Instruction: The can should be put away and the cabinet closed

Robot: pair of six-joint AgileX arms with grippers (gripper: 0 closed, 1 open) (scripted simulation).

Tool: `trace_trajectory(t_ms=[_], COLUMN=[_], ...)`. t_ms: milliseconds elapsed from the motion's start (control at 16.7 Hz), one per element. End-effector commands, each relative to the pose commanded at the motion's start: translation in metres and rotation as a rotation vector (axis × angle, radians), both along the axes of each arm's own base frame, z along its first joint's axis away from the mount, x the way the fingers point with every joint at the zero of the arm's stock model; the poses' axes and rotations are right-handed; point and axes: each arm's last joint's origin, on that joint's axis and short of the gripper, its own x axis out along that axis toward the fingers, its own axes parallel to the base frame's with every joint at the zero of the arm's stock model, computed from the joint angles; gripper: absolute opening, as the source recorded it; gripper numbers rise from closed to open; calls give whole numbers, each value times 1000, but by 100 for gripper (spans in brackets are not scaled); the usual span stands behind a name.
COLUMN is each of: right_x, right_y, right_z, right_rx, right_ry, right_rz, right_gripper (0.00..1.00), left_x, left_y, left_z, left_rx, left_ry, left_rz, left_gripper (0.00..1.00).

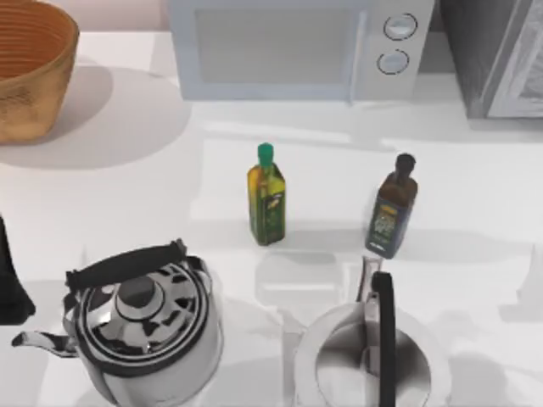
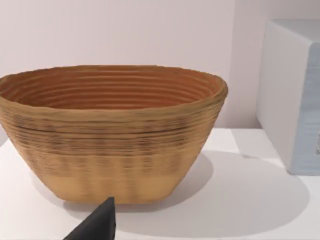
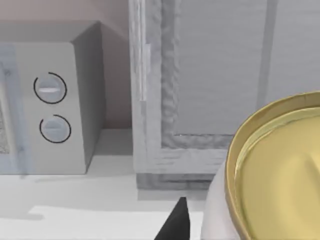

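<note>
White desk [image 1: 475,170], seen from above. At the back stands a pale microwave [image 1: 293,47] with two round dials; to its right, at the back right corner, the grey cabinet [image 1: 501,59]. A woven basket [image 1: 30,72] sits at the back left corner. Near the middle stand two upright bottles, apart from each other: a green-capped oil bottle [image 1: 267,197] and, to its right, a dark-capped bottle [image 1: 392,208]. Along the front edge are two metal kettles: a striped kettle [image 1: 140,326] with a black handle at left, and a second kettle [image 1: 369,356] to its right.

Left arm [image 1: 10,280]: a dark shape at the left edge of the desk. Its wrist view faces the basket [image 2: 112,135], with one dark fingertip [image 2: 97,225] showing; whether the left gripper is spread or pressed together cannot be told.

Right wrist view: the can [image 3: 277,175], its gold rim and end toward the camera, lies close before the lens, facing the cabinet [image 3: 215,85] front, microwave [image 3: 50,105] beside it. One dark fingertip [image 3: 175,222] shows just beside the can; contact and the right gripper's state cannot be told.
</note>
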Motion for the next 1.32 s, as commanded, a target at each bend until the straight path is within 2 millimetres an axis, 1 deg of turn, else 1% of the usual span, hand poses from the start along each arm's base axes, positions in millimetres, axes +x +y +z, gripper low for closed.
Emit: trace_trajectory(t_ms=[300, 360, 480, 540, 600, 720, 900, 1020, 1140, 1320], right_x=[0, 0, 0, 0, 1, 5, 18, 33, 52, 85], right_y=[0, 0, 0, 0, 1, 2, 6, 10, 15, 25], right_z=[1, 3, 16, 27, 40, 74, 135, 179, 220, 273], right_rx=[2, 2, 1, 1, 1, 0, -1, -2, -2, -3], right_ry=[0, 1, 7, 11, 14, 19, 29, 36, 41, 42], right_rz=[-2, -3, -8, -10, -12, -13, -10, -7, -4, -1], right_gripper=[0, 0, 0, 0, 0, 0, 0, 0, 0, 0], left_x=[0, 0, 0, 0, 0, 0, 0, 0, 0, 0], left_y=[0, 0, 0, 0, 0, 0, 0, 0, 0, 0], left_z=[0, 0, 0, 0, 0, 0, 0, 0, 0, 0], left_rx=[0, 0, 0, 0, 0, 0, 0, 0, 0, 0], left_ry=[0, 0, 0, 0, 0, 0, 0, 0, 0, 0], left_rz=[0, 0, 0, 0, 0, 0, 0, 0, 0, 0], left_gripper=[100, 100, 100, 100, 100, 100, 100, 100, 100, 100])
